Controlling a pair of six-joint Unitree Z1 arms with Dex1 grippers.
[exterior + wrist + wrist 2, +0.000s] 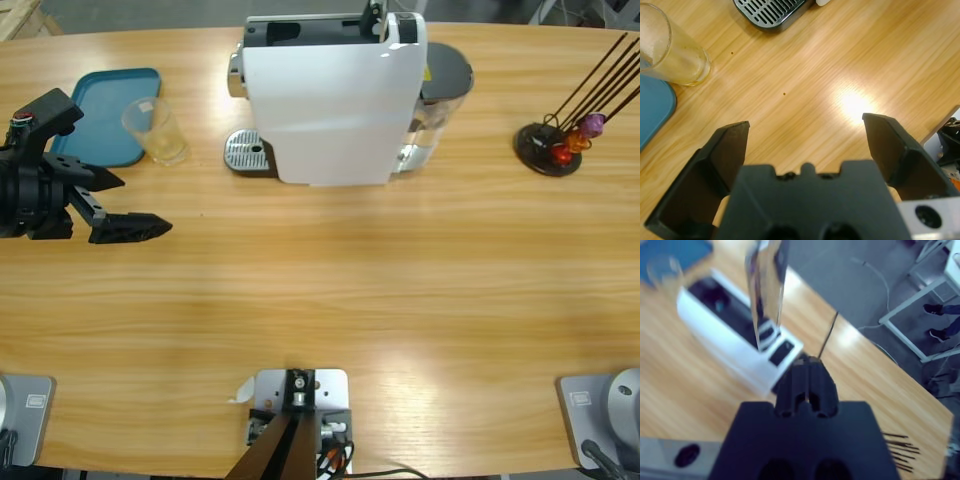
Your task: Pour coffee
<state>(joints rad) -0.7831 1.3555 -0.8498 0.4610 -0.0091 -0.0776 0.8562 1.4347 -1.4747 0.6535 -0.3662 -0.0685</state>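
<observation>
Here, the white boxy coffee machine (335, 100) stands at the far middle of the long wooden table (350, 300). Left of it, a clear drinking glass (155, 130) rests on the wood, touching the teal plastic tray (105, 115); no coffee shows inside. The left gripper (135, 228), jaws spread and empty, hovers nearer than the glass. The right gripper (807, 382) looks pressed together away from the machine.
</observation>
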